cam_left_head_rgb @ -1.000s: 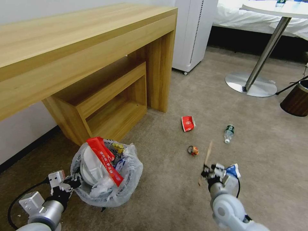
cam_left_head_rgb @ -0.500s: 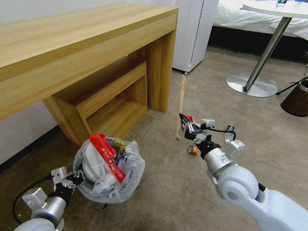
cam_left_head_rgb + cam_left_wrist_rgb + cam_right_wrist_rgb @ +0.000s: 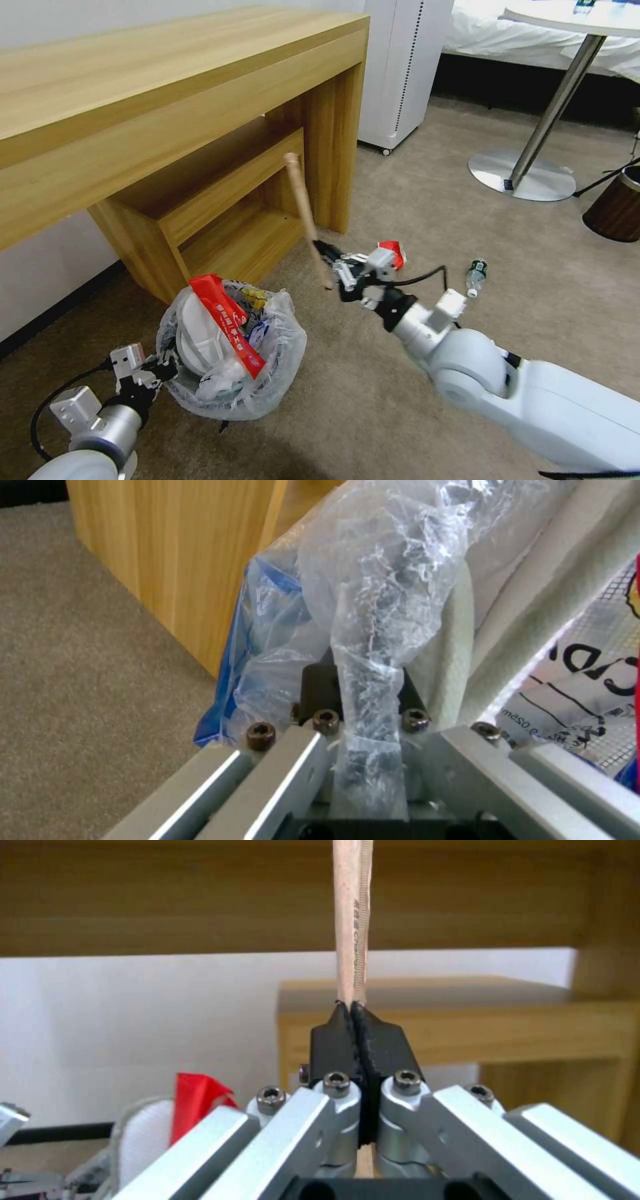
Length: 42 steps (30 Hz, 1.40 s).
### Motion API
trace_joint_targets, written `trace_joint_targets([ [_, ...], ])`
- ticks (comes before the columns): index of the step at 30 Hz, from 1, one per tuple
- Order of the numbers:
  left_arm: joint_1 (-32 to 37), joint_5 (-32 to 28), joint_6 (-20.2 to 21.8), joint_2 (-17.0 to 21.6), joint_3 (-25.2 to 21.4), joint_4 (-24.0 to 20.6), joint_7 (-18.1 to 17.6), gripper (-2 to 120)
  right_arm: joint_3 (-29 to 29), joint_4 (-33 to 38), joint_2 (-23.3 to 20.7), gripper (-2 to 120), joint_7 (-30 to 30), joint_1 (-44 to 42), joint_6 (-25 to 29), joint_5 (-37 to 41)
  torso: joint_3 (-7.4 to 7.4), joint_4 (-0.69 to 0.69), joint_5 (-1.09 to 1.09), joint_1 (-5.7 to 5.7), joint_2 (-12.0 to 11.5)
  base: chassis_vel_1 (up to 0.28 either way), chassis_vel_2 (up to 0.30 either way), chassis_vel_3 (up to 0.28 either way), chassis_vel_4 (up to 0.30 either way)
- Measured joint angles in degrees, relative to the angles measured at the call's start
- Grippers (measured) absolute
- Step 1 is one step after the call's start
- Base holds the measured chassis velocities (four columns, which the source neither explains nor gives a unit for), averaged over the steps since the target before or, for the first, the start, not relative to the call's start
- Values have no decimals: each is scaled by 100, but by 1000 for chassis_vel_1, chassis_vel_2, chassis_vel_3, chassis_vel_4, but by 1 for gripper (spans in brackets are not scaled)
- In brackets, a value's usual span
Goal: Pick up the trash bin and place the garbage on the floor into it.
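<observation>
Right gripper (image 3: 328, 259) pinches the wooden stick (image 3: 303, 210) near its end — long lever, could snag the trash bin (image 3: 230, 393) bag that left gripper (image 3: 160, 368) clamps.

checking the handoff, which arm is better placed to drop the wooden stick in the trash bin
Right. The right gripper already pinches the wooden stick near the trash bin; the left gripper is clamped on the bin's bag rim.

Beige carpet floor (image 3: 373, 400), light wooden desk (image 3: 167, 100) with lower shelf against white wall, white cabinet (image 3: 400, 67), round metal-legged table (image 3: 553, 107), brown wood-grain bin (image 3: 617, 207), white bedding behind.
</observation>
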Motion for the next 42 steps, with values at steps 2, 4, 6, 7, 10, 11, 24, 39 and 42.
trace_joint_targets([
  [2, 19, 3, 0, -14, -9, -30, 3, 0, -366, -197, 190, 0, -101, 339, 107, -74, 0, 1, -1, 0, 0, 0, 0, 0, 0],
  [4, 22, 2, 0, -19, -16, -41, 4, 0, -560, -275, 284, 0, -132, 533, 144, -58, 0, 0, -1, 0, 0, 0, 0, 0, 0],
  [6, 22, 1, 0, -27, -21, -47, 5, 0, -760, -386, 384, 0, -189, 742, 203, -55, 0, 0, -1, 0, 0, 0, 0, 0, 0],
  [7, 22, 1, 0, -27, -21, -47, 5, 0, -760, -386, 384, 0, -189, 742, 203, -55, 0, 0, -1, 0, 0, 0, 0, 0, 0],
  [10, 3, 2, 0, -59, -15, -48, 6, 0, -1187, -727, 593, 0, -301, 1131, 335, -254, 0, 0, -1, 0, 0, 0, 0, 0, 0],
  [11, -2, 2, 0, -74, -9, -49, 7, 0, -1276, -807, 650, 0, -319, 1205, 369, -307, 0, 0, -1, 0, 0, 0, 0, 0, 0],
  [24, -34, -2, -6, -130, -27, -33, 15, 0, -1731, -1218, 1088, 0, -365, 1310, 505, -576, 0, 0, -1, 0, 0, 0, 0, 0, 0],
  [39, -146, -82, -14, -98, -43, 56, 16, 0, -2069, -1578, 1352, 0, -392, 1328, 623, -753, -1, 0, 0, 0, 0, 0, 0, 0, 0],
  [42, -146, -89, -16, -95, -47, 61, 16, 0, -2110, -1644, 1383, 0, -403, 1308, 650, -790, -1, 0, 0, 0, 0, 0, 0, 0, 0],
])
